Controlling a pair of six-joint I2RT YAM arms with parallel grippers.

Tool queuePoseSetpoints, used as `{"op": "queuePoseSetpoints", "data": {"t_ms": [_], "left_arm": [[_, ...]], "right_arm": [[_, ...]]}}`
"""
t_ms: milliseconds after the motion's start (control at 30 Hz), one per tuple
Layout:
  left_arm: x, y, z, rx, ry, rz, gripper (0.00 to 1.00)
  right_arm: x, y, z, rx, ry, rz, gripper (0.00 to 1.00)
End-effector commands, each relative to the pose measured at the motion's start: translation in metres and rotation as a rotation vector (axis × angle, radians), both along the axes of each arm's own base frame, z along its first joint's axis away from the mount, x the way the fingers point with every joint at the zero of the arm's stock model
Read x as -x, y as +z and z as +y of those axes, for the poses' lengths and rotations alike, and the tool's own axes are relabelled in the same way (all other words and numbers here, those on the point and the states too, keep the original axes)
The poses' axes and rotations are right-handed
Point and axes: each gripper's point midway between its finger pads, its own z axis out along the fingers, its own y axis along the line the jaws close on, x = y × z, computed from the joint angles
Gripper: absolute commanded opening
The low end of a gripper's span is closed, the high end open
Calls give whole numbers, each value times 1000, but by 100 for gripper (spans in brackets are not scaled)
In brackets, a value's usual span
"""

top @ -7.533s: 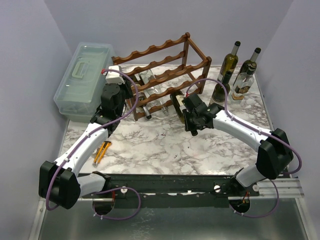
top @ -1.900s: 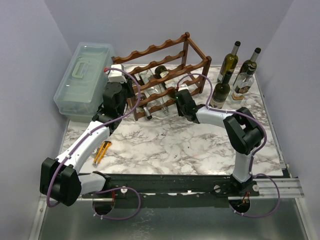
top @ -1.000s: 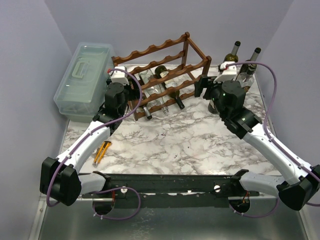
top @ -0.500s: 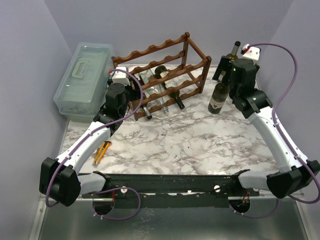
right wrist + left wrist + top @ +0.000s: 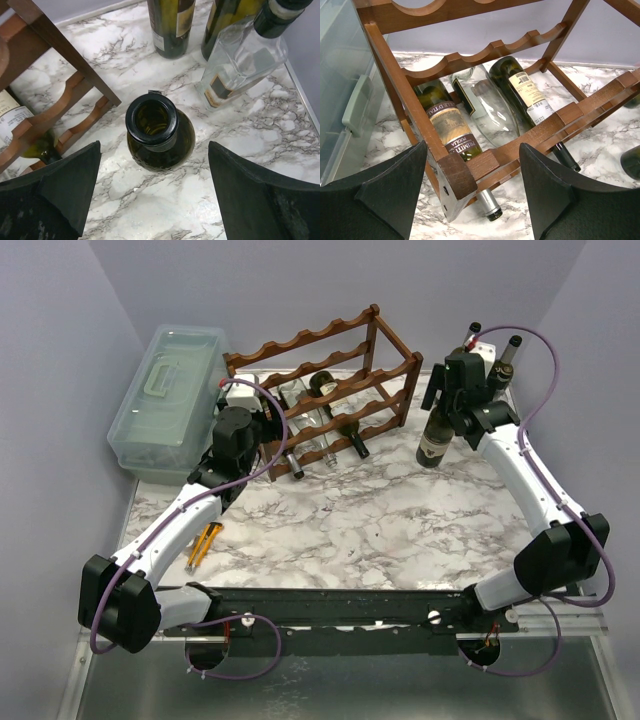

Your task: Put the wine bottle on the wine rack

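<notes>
One upright wine bottle (image 5: 160, 135), near the table's (image 5: 400, 525) far right corner, points straight up beside the spread, empty jaws of the right gripper (image 5: 153, 147); the left gripper (image 5: 472, 147), also unclenched, is farther.

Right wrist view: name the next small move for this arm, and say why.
Probably move the right pincer forward until it flanks the neck of the upright dark bottle. The pincer stands open beside the bottle. The bottle's open mouth sits centred between the two sides, untouched, so a short move forward looks enough.
</notes>
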Motion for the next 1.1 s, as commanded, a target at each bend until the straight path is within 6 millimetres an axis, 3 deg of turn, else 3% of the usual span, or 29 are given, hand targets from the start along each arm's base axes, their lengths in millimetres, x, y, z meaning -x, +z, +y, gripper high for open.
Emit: {"op": "queuePoseSetpoints", "data": {"t_ms": [0,333,767,900,1067], "left_arm": [[2,12,-2,17,-7,-23,75],[1,6,-6,8,-21,-9,74],[2,9,-6,14,-23,-14,73],[2,8,-6,16,-23,-13,72],[2,9,-8,24,-30,-12,72]], "right_arm": [[-8,-14,-10,16,-39,-8,88],[-28,-44,-16,73,-64,50,75],[-26,-54,-12,74,-26,66,61],[-25,-45,-11,73,-18,53,74],[-26,-26,-12,69,-24,24,83]]}}
